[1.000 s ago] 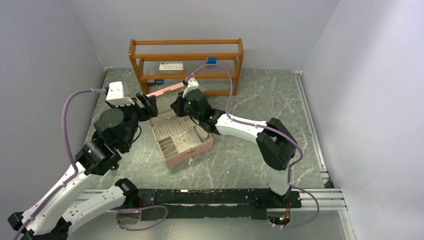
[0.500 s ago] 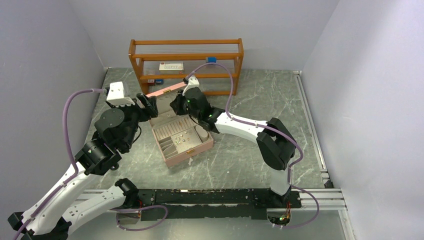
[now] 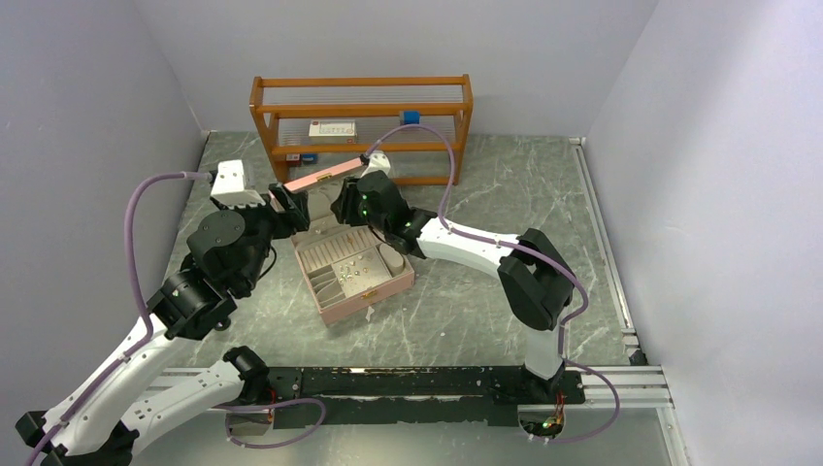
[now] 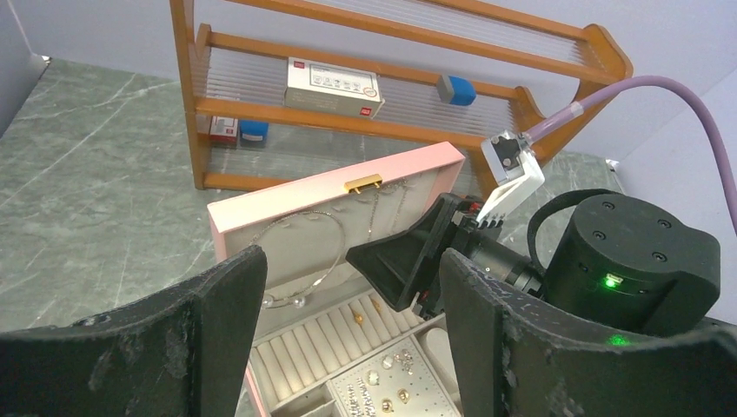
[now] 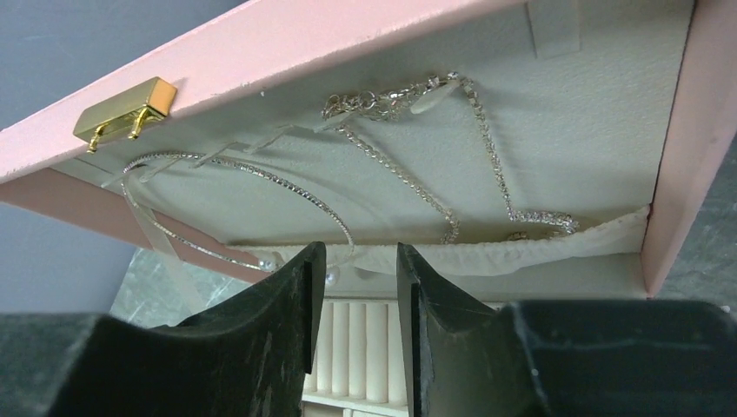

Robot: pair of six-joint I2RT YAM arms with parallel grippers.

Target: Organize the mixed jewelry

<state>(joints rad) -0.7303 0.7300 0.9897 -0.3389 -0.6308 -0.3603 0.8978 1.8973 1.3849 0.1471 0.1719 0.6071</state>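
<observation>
- The pink jewelry box sat open on the marble-patterned desk, its cream ribbed rolls and flat panel holding small earrings.
- The left tool hovered beside the box, jaws spread wide, empty.
- The right tool, jaws narrowly parted and holding nothing, faced the raised lid. A good pinch would likely take one fine chain only, clear of the soft pouch hem.
- Thin glittering necklaces hung against matte lining below a gold clasp; probably slippery and tangle-prone.
- Behind stood a wooden rack.
</observation>
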